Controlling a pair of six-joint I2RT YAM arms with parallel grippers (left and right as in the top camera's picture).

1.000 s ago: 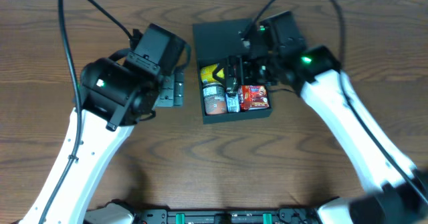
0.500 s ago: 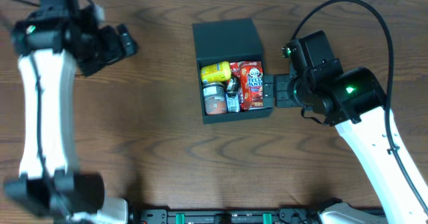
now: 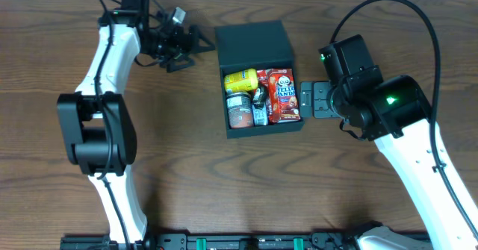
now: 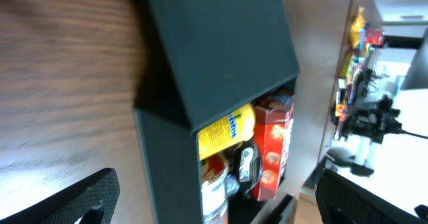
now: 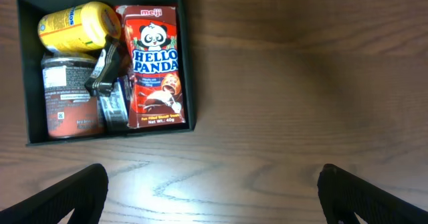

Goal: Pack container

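Reach on my left side is long: the left gripper hangs over the far part of the wooden table, just beside the left edge of the lid. It touches nothing that I can see. Its wrist view shows both fingers spread wide at the bottom corners, with nothing held between them.

The container sits mid-table between the two arms, open, with its lid hinged at the far side. From the left wrist camera the lid seems to lean over the back of the box, though I cannot tell its exact angle. Inside are a yellow pack at the back left and a can in front of it. A small dark item is wedged in the middle, and a red Hello Panda box lies along the right wall.

I judge the box stiff and its matte skin easy to grip, but bottom-heavy now that it is loaded, so I would not lift it by one wall. The lid looks thin and light. I would take it at its free edge, away from the hinge, and swing it down gently.

The right gripper waits just beside the right wall, with its fingers wide apart and empty.
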